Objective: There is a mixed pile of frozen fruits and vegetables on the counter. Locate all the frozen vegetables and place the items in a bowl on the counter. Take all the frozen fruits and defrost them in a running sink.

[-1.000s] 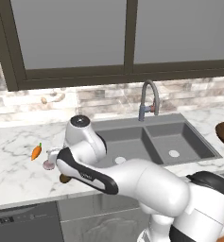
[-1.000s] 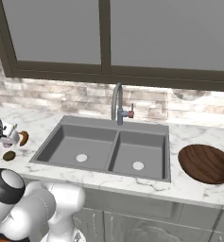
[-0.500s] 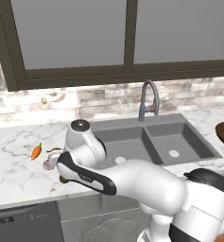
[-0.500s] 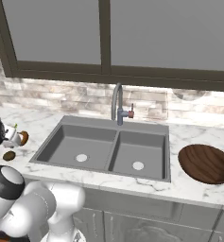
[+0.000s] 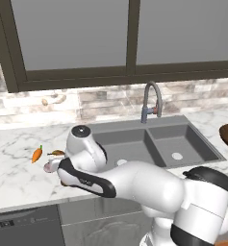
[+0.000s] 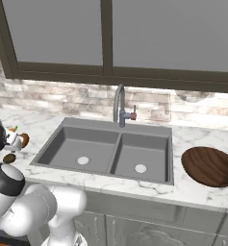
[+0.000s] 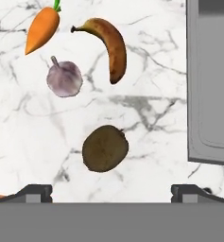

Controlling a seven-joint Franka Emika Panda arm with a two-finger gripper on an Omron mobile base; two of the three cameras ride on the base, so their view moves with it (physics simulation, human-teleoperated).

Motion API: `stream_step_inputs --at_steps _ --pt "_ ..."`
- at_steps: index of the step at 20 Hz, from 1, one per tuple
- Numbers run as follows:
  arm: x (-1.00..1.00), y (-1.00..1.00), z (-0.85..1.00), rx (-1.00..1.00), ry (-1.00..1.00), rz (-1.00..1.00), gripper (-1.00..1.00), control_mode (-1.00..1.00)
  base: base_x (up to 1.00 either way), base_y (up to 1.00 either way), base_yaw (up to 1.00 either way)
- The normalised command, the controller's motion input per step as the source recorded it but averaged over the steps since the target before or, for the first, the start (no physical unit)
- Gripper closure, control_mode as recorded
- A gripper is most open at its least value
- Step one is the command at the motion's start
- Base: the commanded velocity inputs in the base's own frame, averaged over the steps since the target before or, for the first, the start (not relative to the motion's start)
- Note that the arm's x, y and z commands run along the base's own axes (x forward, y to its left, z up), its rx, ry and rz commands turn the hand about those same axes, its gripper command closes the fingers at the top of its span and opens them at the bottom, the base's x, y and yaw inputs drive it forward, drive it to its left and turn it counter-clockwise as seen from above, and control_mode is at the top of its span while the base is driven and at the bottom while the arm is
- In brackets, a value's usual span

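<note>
On the white marble counter (image 7: 146, 118) lies the pile: an orange carrot (image 7: 42, 29), a brownish-yellow banana (image 7: 111, 47), a pinkish-white bulb (image 7: 64, 79) and a brown kiwi (image 7: 105, 148). My gripper (image 7: 112, 194) hangs over them, open wide, with the kiwi nearest, just beyond its fingertips (image 7: 35, 193), and nothing between them. From the left base view the carrot (image 5: 37, 154), banana (image 5: 57, 153) and bulb (image 5: 48, 167) show left of my arm, which hides the kiwi. The dark wooden bowl (image 6: 210, 166) sits right of the sink (image 6: 106, 151).
The grey gooseneck tap (image 6: 119, 105) stands behind the sink's divider; no water shows. The sink's edge (image 7: 210, 80) lies close to the right of the pile. A window and a stone backsplash rise behind the counter.
My arm has sunk slightly over the pile. The four foods lie where they were, and the gripper stays open.
</note>
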Motion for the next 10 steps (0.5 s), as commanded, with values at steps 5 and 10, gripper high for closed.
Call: stream_step_inputs --at_steps 5,10 --pt "0.0 0.0 -0.13 0.0 0.0 0.0 -1.0 -1.0 0.0 0.0 0.0" --pt "0.0 0.0 -0.05 0.0 0.0 0.0 -1.0 -1.0 0.0 0.0 0.0"
